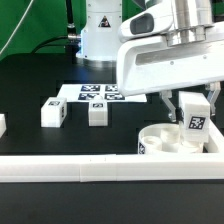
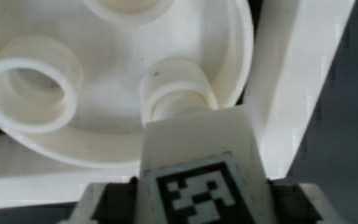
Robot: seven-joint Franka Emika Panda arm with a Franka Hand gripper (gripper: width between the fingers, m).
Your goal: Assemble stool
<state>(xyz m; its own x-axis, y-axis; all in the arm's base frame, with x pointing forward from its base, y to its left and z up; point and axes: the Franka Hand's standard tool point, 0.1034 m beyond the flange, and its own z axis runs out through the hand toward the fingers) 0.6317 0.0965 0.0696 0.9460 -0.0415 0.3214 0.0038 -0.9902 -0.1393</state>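
Seat: round white disc [image 1: 160, 146] [image 2: 87, 135] with raised ring sockets, flat on the table at the exterior view's right, just beside the rail
Held leg: white block [image 1: 195, 118] [image 2: 197, 165] with a black-and-white tag, upright over the seat, its far end at a socket [image 2: 179, 88]; contact cannot be told
Loose legs: one leg [image 1: 53, 112] and a second leg [image 1: 97, 113], both tagged, lie apart near the marker board
Gripper: the gripper [image 1: 193, 108] [image 2: 202, 203] is closed to the block's width, fingers [image 2: 105, 203] pressed on its two sides
Surface: black table [image 1: 30, 145]; long white rail [image 1: 90, 168] along the front; marker board [image 1: 95, 92] behind
Room: green backdrop [image 1: 25, 25] beside the white arm base [image 1: 100, 35]
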